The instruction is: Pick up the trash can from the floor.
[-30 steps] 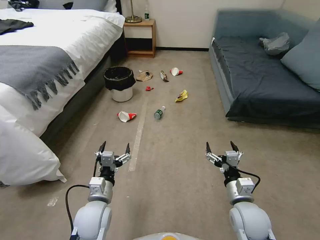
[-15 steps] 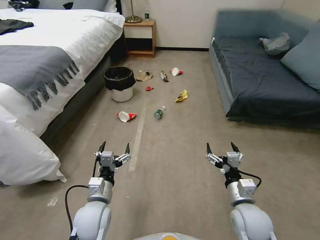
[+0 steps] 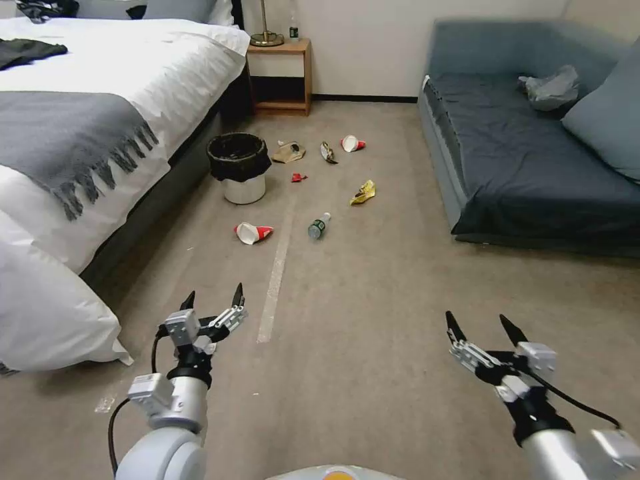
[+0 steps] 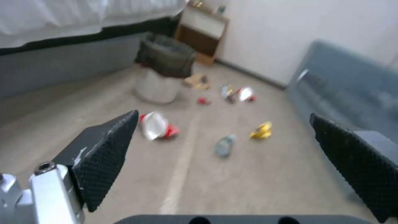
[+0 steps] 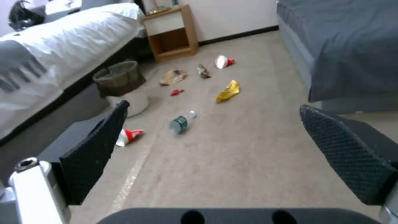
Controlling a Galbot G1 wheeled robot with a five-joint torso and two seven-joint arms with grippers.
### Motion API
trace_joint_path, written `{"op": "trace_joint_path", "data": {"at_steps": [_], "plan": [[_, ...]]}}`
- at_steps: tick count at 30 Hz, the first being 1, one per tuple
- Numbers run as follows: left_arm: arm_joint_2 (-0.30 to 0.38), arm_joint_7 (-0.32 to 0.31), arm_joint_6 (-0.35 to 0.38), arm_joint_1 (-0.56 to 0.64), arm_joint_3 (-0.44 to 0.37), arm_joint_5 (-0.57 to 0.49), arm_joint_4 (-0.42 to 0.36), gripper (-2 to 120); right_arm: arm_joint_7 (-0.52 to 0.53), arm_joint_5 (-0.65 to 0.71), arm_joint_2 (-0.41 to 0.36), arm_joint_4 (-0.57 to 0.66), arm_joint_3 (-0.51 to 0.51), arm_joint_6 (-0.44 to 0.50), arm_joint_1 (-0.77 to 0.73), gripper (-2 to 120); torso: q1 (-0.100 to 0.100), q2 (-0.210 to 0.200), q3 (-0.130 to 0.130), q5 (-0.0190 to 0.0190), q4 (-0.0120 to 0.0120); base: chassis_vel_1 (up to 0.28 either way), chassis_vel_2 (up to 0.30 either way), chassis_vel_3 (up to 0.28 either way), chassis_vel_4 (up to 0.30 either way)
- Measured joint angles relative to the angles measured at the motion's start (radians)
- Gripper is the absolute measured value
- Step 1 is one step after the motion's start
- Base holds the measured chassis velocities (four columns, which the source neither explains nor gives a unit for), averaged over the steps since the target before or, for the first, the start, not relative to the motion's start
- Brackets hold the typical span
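The trash can (image 3: 241, 167), a small white bin with a black liner over its rim, stands upright on the carpeted floor (image 3: 360, 280) beside the bed. It also appears in the left wrist view (image 4: 163, 69) and the right wrist view (image 5: 121, 84). My left gripper (image 3: 212, 301) hovers open over the carpet well short of the can, near the pale tape strip (image 3: 275, 280). At the right, my right gripper (image 3: 483, 325) is open too, and nothing sits between its fingers.
Litter lies near the can: a red-and-white cup (image 3: 253, 232), a plastic bottle (image 3: 319, 226), a yellow wrapper (image 3: 363, 192), another cup (image 3: 351, 143). The bed (image 3: 80, 133) bounds the left, a blue sofa (image 3: 533, 153) the right, a nightstand (image 3: 280, 73) the back.
Both arms have swung outward and back toward me: the left gripper shifted left and tilted, the right gripper moved higher and to the right. The trash can has not moved.
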Motion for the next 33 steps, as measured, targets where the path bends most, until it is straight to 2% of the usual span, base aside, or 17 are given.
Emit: {"op": "trace_joint_path", "data": {"at_steps": [1, 4, 33], "plan": [[0.005, 0.017, -0.026, 0.002, -0.002, -0.017, 0.010, 100, -0.002, 0.002, 0.000, 0.000, 0.000, 0.002, 0.000, 100, 0.000, 0.000, 0.000, 0.0001, -0.0001, 0.000, 0.000, 0.000, 0.000], [0.008, 0.027, -0.039, 0.003, -0.004, -0.024, 0.018, 100, -0.003, 0.002, 0.000, -0.001, 0.000, 0.005, 0.001, 100, 0.000, 0.000, 0.000, 0.0000, -0.0001, 0.000, 0.000, 0.000, 0.000], [-0.004, 0.023, -0.040, 0.009, -0.007, -0.006, 0.023, 100, -0.015, 0.023, -0.019, -0.014, 0.002, 0.011, 0.013, 100, 0.000, 0.000, 0.000, 0.0001, -0.0002, 0.000, 0.000, 0.000, 0.000]]}}
